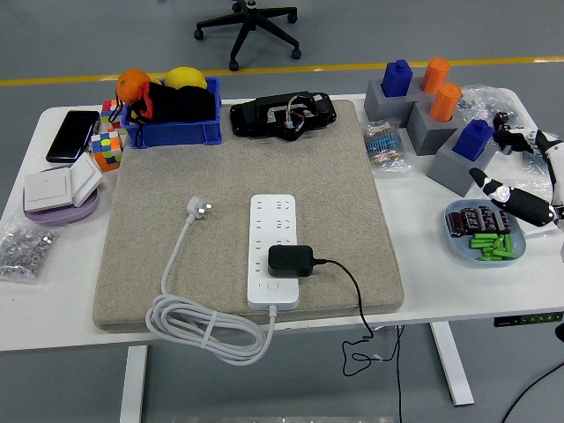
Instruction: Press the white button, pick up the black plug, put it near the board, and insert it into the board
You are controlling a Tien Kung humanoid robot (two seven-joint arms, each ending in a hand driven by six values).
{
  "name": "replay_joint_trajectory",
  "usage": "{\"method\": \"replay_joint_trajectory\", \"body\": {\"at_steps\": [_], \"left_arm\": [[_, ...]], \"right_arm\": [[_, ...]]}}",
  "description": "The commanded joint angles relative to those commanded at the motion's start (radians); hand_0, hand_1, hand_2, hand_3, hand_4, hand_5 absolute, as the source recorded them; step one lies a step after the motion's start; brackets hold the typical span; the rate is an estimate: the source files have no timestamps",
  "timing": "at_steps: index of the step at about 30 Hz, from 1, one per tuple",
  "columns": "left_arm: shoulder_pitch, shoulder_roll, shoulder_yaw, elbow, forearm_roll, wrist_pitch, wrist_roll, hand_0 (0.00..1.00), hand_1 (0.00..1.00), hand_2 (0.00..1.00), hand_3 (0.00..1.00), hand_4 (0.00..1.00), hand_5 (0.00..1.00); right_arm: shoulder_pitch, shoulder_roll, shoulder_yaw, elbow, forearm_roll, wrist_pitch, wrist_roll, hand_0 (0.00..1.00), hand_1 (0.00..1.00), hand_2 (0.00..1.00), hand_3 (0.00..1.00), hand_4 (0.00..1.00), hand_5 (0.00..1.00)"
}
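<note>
A white power strip [274, 249] lies lengthwise on the grey felt mat [247, 176]. The black plug [290, 260] sits on the strip's near end, just above the white button [274, 285]; its black cable trails off the mat's front right. My right hand [520, 172] hovers at the far right edge above the blue dish, fingers spread and holding nothing, far from the plug. The left arm is out of sight.
The strip's white cord [204, 330] coils at the mat's front left. Grey blocks with blue and orange pegs [432, 123] stand at back right. A blue dish [486, 234] of batteries lies under my hand. A blue bin [172, 119], cubes, phone [72, 135] sit left.
</note>
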Motion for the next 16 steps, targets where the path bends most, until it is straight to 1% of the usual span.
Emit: {"method": "replay_joint_trajectory", "body": {"at_steps": [9,16], "left_arm": [[0.009,-0.002,-0.007,0.000,-0.002,0.001,-0.001,0.471,0.497,0.498,0.574,0.567,0.275],[0.004,-0.002,-0.002,0.000,-0.041,0.013,-0.012,0.471,0.497,0.498,0.574,0.567,0.275]], "right_arm": [[-0.010,0.004,0.002,0.002,-0.001,0.002,-0.003,0.676,0.660,0.617,0.607,0.884,0.356],[-0.010,0.004,0.000,0.003,0.000,0.001,-0.004,0.676,0.660,0.617,0.607,0.884,0.356]]}}
